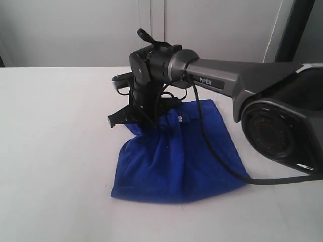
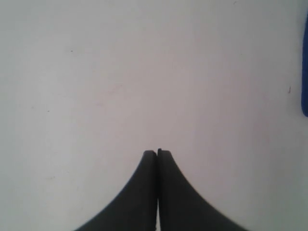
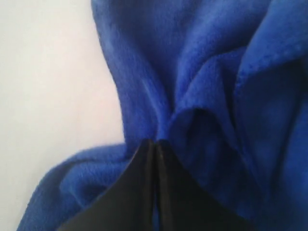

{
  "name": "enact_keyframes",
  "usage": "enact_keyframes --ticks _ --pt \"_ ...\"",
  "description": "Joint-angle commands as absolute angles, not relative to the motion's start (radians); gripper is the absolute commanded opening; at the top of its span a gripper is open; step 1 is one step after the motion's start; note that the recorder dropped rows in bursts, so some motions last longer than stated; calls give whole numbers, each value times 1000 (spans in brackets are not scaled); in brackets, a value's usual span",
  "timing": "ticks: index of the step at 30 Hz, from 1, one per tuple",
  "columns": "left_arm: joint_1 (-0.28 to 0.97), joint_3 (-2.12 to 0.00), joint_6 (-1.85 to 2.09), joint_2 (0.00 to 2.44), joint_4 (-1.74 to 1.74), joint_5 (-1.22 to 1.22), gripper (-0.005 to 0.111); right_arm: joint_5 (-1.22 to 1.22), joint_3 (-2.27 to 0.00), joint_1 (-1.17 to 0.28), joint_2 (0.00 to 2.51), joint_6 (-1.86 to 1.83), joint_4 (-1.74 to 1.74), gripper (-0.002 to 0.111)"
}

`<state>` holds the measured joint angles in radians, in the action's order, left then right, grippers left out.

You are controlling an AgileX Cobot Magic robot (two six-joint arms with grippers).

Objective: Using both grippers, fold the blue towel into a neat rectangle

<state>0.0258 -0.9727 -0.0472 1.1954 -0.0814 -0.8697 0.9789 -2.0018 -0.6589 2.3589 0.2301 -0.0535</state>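
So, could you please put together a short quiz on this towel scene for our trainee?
1. True or false: the left tool grips the blue towel.
2. The right tool is: A open above the towel; B shut on bunched towel; C shut on nothing.
3. Fill in: the towel lies on a ___ table.
Key: 1 false; 2 B; 3 white.

White matte worktop (image 1: 50, 151). One blue towel (image 1: 176, 161) lies on it around the middle, crumpled, its near edge flat on the surface and its far-left corner bunched up off it. A black cable (image 1: 272, 180) hangs from the right arm in front of the towel.
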Motion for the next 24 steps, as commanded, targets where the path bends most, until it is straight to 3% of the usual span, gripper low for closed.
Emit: enact_keyframes --ticks 1,24 --pt "22 -965 -46 1186 -90 -884 0 1019 -1982 -651 2287 208 -56 0" --pt "22 -965 -46 1186 -90 -884 0 711 -1402 -631 2009 206 12 0"
